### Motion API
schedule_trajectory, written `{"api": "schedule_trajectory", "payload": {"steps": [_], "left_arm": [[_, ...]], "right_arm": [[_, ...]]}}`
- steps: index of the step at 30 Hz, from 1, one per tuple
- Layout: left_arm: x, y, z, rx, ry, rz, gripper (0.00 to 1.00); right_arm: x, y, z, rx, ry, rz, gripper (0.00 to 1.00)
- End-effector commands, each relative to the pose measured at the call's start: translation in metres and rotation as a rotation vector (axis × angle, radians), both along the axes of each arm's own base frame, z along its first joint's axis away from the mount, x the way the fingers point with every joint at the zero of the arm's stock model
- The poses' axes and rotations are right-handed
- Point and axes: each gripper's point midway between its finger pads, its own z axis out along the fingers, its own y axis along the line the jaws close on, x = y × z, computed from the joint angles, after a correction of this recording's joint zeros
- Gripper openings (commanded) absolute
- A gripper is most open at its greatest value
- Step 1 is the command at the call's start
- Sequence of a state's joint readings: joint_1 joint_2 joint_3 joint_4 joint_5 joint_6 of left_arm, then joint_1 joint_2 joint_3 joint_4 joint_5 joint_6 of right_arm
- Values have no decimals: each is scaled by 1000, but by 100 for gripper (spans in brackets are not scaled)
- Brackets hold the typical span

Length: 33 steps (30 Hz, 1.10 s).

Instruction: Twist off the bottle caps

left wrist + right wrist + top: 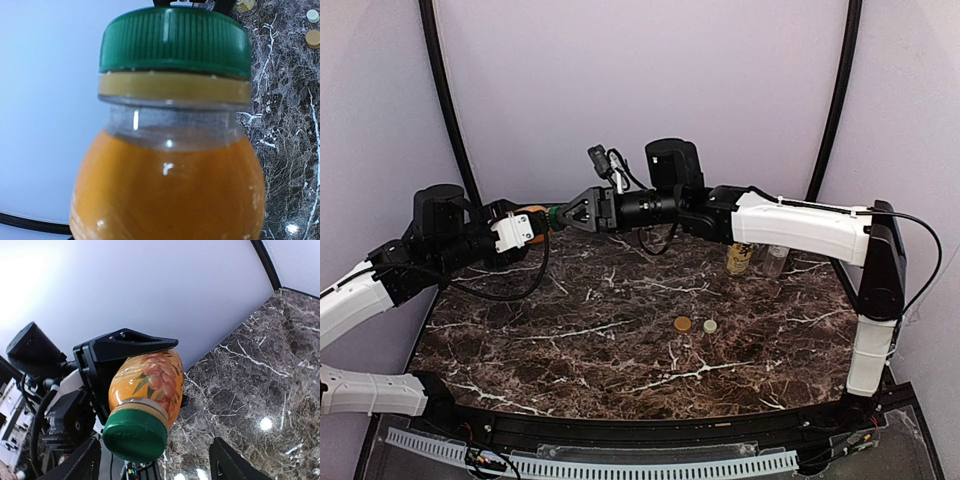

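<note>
My left gripper point(525, 226) is shut on the short orange bottle point(534, 218) and holds it on its side in the air at the back left. The bottle's dark green cap point(552, 216) is on and points at my right gripper point(563, 214). In the right wrist view the right gripper point(155, 445) is open, its fingers point(85, 462) standing wide to either side of the green cap point(135, 435), not touching it. In the left wrist view the bottle point(170, 185) and green cap point(175, 42) fill the frame. A tan cap point(682, 324) and a cream cap point(709, 326) lie loose on the table.
Two uncapped bottles, one yellowish point(739, 257) and one clear point(776, 260), stand at the back right, partly behind my right arm. The dark marble table point(620, 350) is ringed by grey walls and a black cable.
</note>
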<state>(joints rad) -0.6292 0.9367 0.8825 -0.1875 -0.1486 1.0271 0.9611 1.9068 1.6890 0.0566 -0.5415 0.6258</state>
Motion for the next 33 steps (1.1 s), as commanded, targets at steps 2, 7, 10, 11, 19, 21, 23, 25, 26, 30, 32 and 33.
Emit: {"api": "schedule_trajectory", "payload": {"steps": [2,7,10,11,19,21,23,25,26,30,32,33], "left_arm": [[3,-1,12,18,-79,6,41],[3,-1,10,25,-78,9,41],[3,-1,7,29,-76,13,41],[3,-1,6,29,-75,13,41],[4,-1,6,26,-76,14,41],[4,-2,5,28,-76,14,40],[4,-2,5,26,-77,14,40],[4,-2,6,26,-80,14,40],[4,-1,7,24,-81,15,40],[4,-1,7,24,-82,15,40],[3,-1,6,25,-82,15,40],[3,-1,6,23,-82,15,40]], "right_arm": [[7,-1,19,65,-2,-30,66],[4,3,17,76,21,-4,63],[0,4,22,86,8,11,63],[-2,5,23,85,4,17,64],[-8,11,17,67,9,42,61],[-10,13,18,67,10,51,60],[-11,17,17,60,13,63,60],[-12,20,12,46,16,68,61],[-12,20,11,41,17,67,60],[-11,19,10,39,11,62,42],[-11,19,9,36,9,61,33],[-11,19,9,36,7,60,28]]}}
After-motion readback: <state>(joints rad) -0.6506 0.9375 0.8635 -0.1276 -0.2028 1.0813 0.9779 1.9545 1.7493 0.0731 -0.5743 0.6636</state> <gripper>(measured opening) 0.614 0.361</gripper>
